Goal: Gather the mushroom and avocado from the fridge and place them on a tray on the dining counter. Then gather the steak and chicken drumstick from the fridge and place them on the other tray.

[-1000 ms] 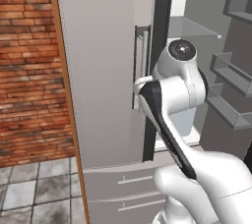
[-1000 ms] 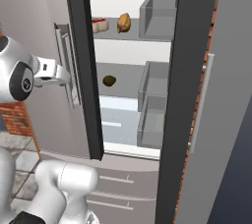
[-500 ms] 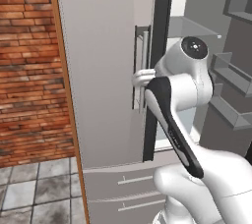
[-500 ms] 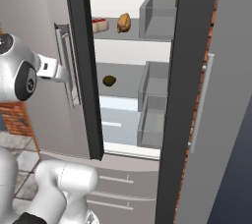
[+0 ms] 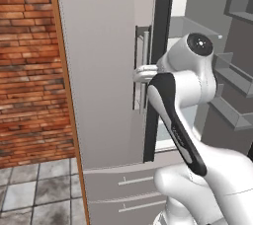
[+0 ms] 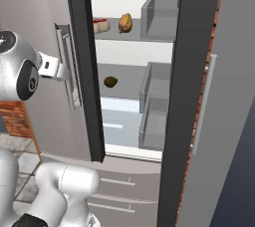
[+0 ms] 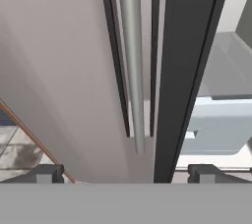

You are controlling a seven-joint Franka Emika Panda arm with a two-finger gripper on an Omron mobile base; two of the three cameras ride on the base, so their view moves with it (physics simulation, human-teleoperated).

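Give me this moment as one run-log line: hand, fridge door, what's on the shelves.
hand: open, at left door handle | fridge: right door open | steak, chicken drumstick: upper shelf | avocado: shelf below

Grey fridge (image 6: 55,2) with left door closed, end effector (image 6: 63,73) open at its vertical steel handle (image 6: 68,66), steak (image 6: 100,24) beside chicken drumstick (image 6: 125,22) on upper shelf, avocado (image 6: 110,81) on shelf below, drawers (image 6: 119,191) underneath.

Between the grey fridge's left door (image 6: 45,47) and right door (image 6: 219,101) you have an open gap to the shelves. The steel vertical handle (image 7: 132,61) stands directly before your wide-spread hand (image 7: 125,173), untouched.
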